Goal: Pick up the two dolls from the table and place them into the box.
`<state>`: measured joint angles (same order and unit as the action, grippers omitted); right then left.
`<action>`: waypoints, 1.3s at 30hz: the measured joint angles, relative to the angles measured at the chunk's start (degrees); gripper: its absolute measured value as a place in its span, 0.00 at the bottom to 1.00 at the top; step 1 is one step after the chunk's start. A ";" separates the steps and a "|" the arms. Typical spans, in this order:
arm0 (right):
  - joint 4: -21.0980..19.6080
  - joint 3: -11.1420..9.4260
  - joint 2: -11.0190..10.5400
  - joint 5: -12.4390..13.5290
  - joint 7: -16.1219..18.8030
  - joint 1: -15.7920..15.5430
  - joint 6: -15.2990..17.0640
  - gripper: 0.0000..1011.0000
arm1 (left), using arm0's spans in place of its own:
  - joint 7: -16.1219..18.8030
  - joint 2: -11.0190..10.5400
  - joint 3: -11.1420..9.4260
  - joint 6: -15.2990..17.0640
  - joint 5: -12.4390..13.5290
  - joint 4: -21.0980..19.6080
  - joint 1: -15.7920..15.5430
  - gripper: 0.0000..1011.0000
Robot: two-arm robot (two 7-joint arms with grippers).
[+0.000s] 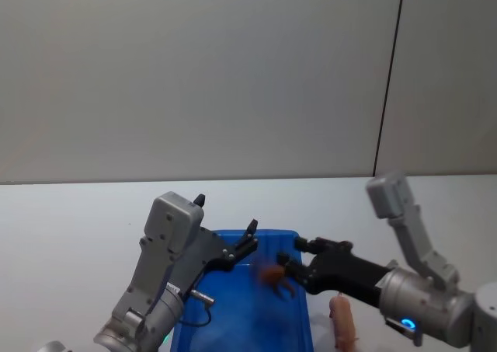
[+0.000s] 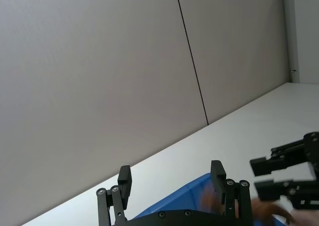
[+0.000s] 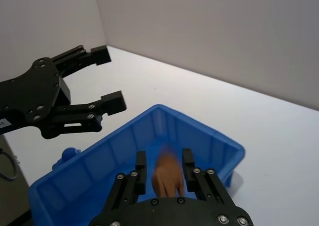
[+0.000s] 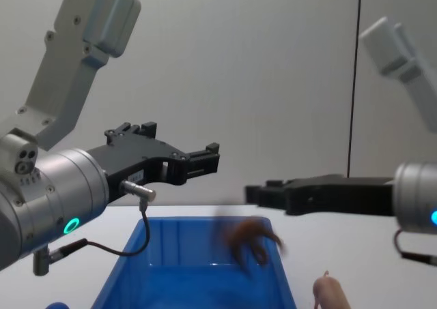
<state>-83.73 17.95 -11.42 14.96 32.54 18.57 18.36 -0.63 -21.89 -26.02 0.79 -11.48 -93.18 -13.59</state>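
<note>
The brown lion doll (image 1: 272, 274) is a blurred shape in mid-air over the blue box (image 1: 264, 234), just below my right gripper (image 1: 293, 252). That gripper is open above the box's right side, and its fingers (image 3: 141, 172) stand either side of the lion (image 3: 167, 178) without touching it. The lion (image 4: 249, 241) is falling beneath the right gripper (image 4: 254, 193). The pink pig doll (image 1: 342, 322) lies on the white table (image 1: 78, 212) to the right of the box. My left gripper (image 1: 245, 243) is open and empty over the box's left side.
A grey wall with a dark vertical seam stands behind the table. The box (image 4: 205, 222) sits close in front of my body, between both arms. Bare tabletop lies beyond and to either side of it.
</note>
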 joint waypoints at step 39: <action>-4.58 -2.67 -6.85 1.91 -3.04 -6.26 -3.11 0.99 | 0.00 0.00 0.00 0.00 0.00 0.00 0.00 0.99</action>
<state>-88.31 15.28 -18.27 16.87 29.50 12.31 15.25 -0.63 -21.89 -26.02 0.79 -11.48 -93.18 -13.59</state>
